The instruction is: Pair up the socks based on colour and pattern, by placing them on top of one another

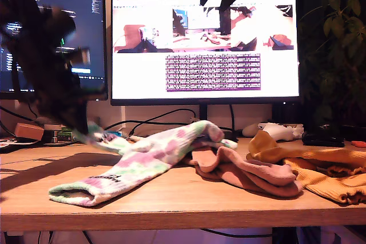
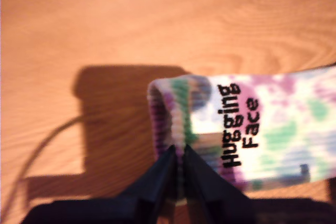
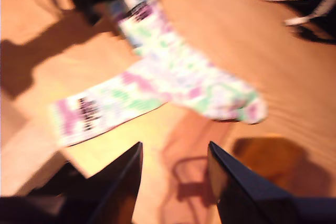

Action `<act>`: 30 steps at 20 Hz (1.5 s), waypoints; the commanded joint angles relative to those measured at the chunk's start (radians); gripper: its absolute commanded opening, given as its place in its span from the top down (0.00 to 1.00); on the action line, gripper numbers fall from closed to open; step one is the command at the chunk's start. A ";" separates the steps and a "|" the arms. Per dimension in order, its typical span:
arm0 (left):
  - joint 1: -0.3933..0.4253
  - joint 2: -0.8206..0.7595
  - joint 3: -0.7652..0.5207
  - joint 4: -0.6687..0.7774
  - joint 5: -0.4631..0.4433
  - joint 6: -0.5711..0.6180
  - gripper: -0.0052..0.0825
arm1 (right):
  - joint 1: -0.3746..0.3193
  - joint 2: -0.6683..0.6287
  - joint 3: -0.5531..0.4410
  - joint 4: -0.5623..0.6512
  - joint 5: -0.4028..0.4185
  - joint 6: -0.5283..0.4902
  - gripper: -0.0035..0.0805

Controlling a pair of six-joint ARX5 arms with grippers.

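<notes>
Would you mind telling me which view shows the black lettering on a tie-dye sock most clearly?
The first wrist view: the black lettering is large and readable beside my first gripper. The exterior view shows lettering small and unreadable; the second wrist view shows it blurred.

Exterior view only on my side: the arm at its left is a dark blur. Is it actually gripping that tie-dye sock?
Observer: Yes. The first wrist view shows my first gripper shut on the cuff edge of the tie-dye sock.
Operator: And the other gripper? I only see dark shapes at the top of my view.
Observer: The second wrist view shows my second gripper open, with nothing between its jaws, above the table.
</notes>
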 commanded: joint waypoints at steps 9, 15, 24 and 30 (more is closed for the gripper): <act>0.026 0.001 -0.002 -0.041 -0.081 0.005 0.96 | 0.108 0.332 -0.008 0.089 -0.224 -0.020 0.63; 0.028 0.001 -0.002 -0.054 -0.056 0.021 0.96 | 0.177 0.433 -0.008 0.206 -0.227 -0.026 0.75; 0.028 0.001 -0.001 -0.063 -0.042 0.027 0.96 | 0.142 0.508 -0.009 0.338 -0.169 0.003 0.97; 0.028 -0.007 0.034 -0.102 -0.021 0.027 0.96 | 0.143 0.616 -0.010 0.420 -0.168 0.003 0.97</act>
